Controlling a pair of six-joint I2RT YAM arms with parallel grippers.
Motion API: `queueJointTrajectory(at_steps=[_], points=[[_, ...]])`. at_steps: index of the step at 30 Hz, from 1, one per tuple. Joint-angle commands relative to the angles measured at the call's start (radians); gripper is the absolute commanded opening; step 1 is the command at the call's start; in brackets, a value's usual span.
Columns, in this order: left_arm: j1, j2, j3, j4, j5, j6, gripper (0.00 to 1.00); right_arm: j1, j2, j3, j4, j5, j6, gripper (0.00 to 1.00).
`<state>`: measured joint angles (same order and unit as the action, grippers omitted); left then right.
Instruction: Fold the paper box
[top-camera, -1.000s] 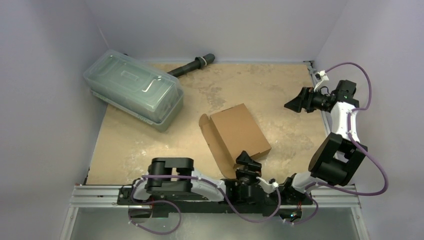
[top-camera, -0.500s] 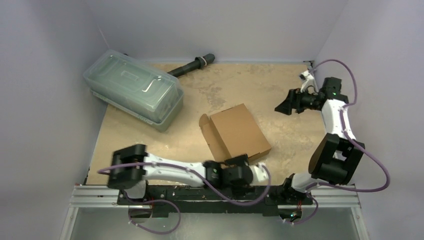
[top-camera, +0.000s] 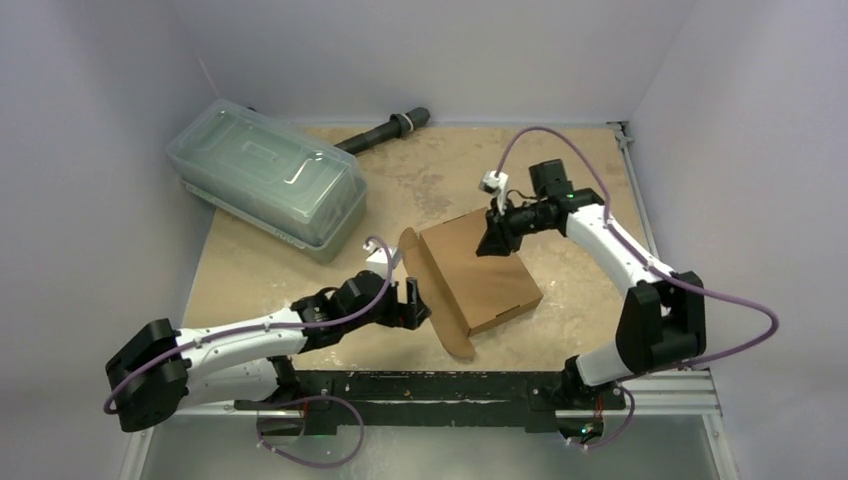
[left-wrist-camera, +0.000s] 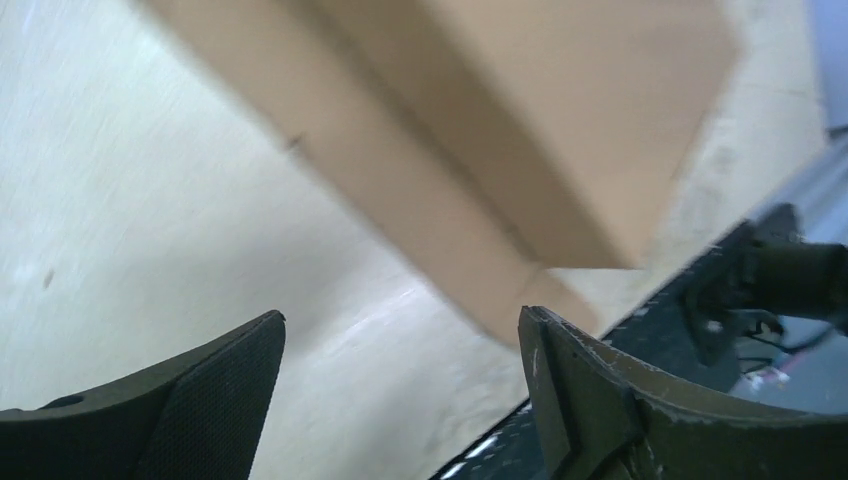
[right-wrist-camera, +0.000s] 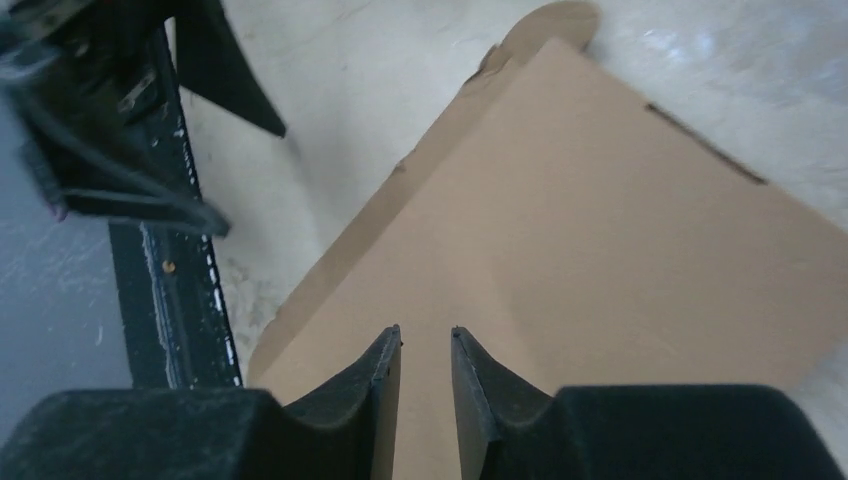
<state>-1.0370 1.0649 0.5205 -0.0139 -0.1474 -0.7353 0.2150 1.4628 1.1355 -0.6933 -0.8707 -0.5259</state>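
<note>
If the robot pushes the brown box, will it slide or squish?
The paper box would probably slide easily: it looks thin, hollow and light on the smooth table. Its loose side flap likely bends when pushed, while the flat top seems stiffer.

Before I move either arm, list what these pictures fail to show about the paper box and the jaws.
- Paper box inside: hidden in all views; only outer panels show.
- Left wrist view: the box is motion-blurred and cut off by the top edge.
- Right gripper contact: its own fingers hide whether the nearly shut jaws touch the panel.
- Left gripper: jaws open; whether they touch the flap is unclear.
</note>
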Motion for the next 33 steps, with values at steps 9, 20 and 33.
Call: queueJointTrajectory(at_steps=[9,20,33], points=[[0.146,0.05,-0.336,0.494,0.076,-0.487,0.81,0.126,0.17,-0.05,0.046,0.112,0.053,0.2],[0.315,0.197,-0.304,0.573,0.173,-0.556,0.81,0.133,0.225,-0.072,0.057,0.253,0.08,0.18],[0.361,0.475,-0.186,0.643,0.245,-0.65,0.82,0.131,0.243,-0.064,0.051,0.255,0.086,0.19]])
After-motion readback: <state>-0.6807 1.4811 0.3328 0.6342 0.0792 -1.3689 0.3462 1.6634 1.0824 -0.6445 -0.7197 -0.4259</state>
